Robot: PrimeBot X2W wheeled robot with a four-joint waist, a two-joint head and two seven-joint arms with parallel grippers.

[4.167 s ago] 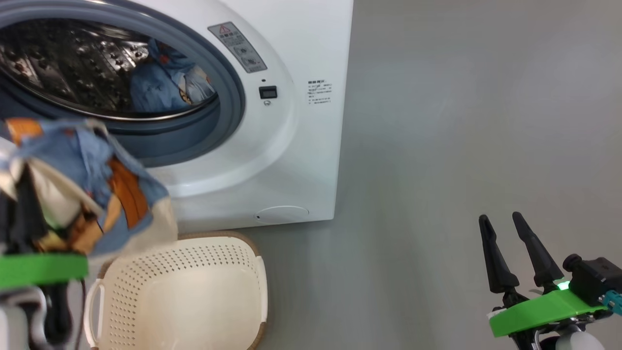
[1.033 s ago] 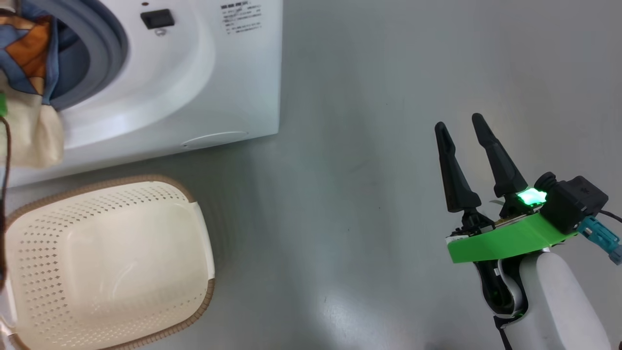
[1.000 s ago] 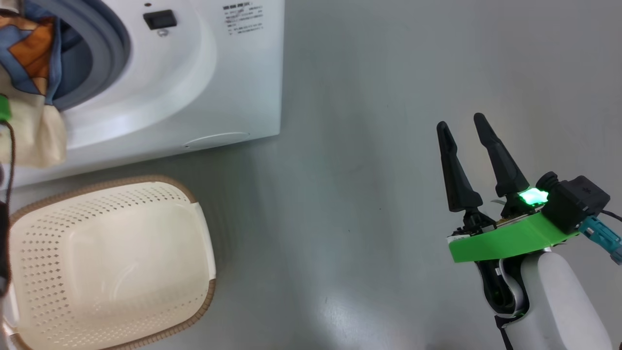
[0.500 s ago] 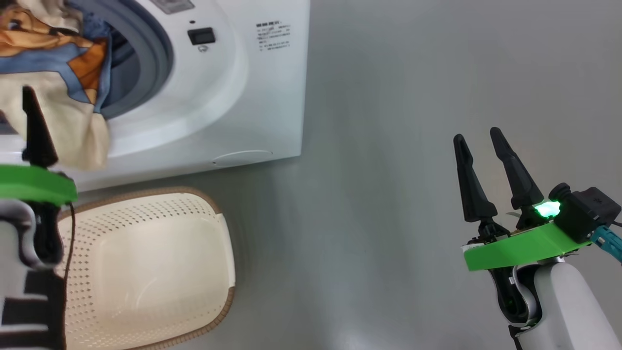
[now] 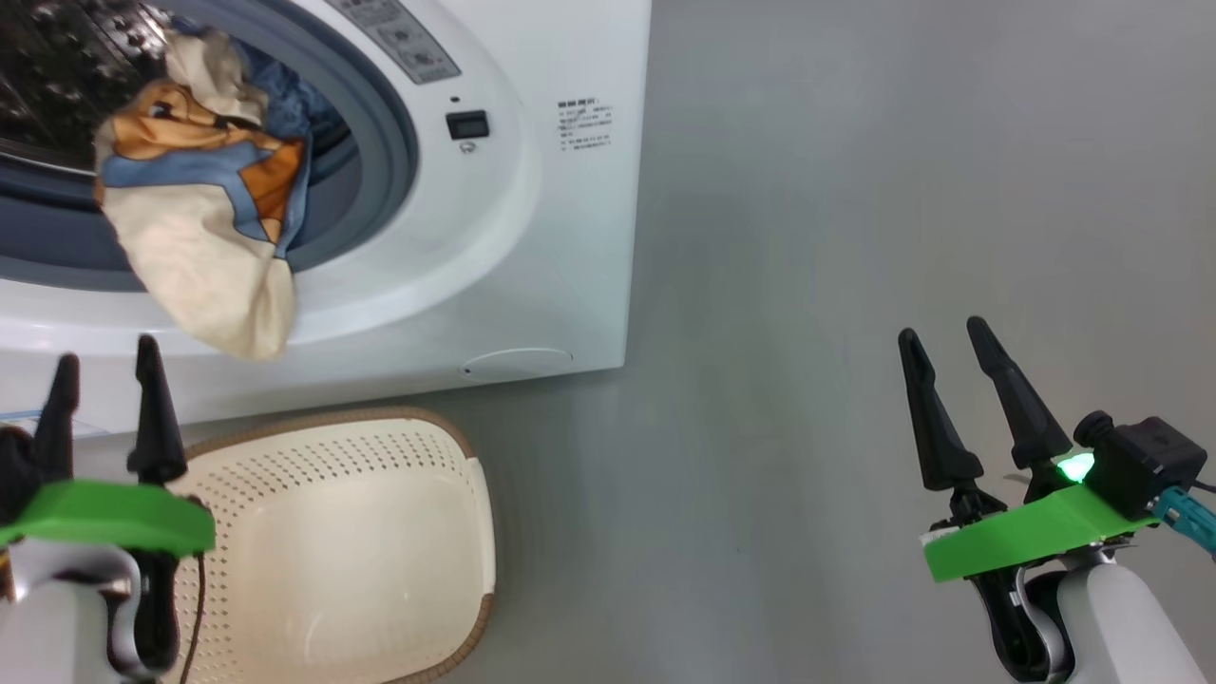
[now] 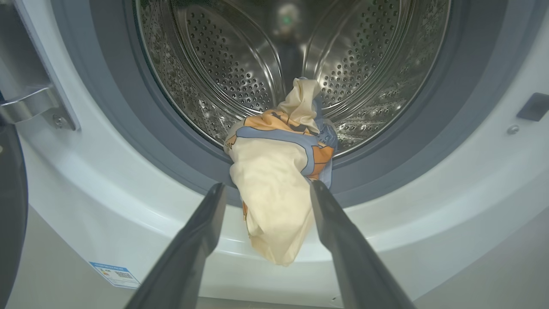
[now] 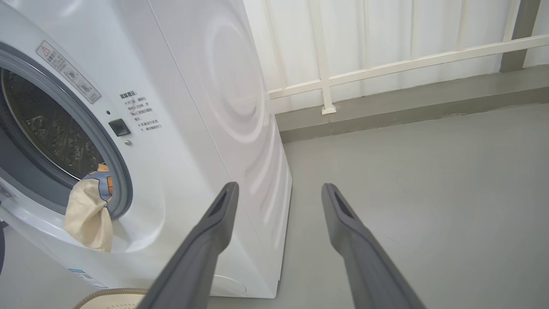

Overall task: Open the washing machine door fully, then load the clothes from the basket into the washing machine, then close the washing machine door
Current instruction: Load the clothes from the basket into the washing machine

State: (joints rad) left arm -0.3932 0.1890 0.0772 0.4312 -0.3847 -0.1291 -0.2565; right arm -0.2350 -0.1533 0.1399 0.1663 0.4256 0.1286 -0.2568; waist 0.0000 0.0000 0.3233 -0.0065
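Observation:
The washing machine (image 5: 532,237) stands with its mouth uncovered; a dark edge of the washing machine door (image 6: 7,206) shows at the far left of the left wrist view. A cream, orange and blue garment of the clothes (image 5: 204,237) hangs out of the drum over the grey gasket (image 6: 274,189) (image 7: 88,216), with blue cloth behind it inside. The basket (image 5: 475,513) sits empty on the floor in front. My left gripper (image 5: 106,366) is open, just short of the hanging garment (image 6: 266,191), holding nothing. Off to the right, my right gripper (image 5: 942,334) (image 7: 279,189) is open above bare floor.
Grey floor (image 5: 855,190) stretches to the right of the machine. A white railing and a low kerb (image 7: 386,64) run behind. A round hatch (image 5: 518,363) and a blue label (image 6: 113,274) mark the machine's lower front.
The head camera has shifted. My left gripper has drawn back down and away from the garment, which now hangs free over the gasket. The right gripper holds its pose.

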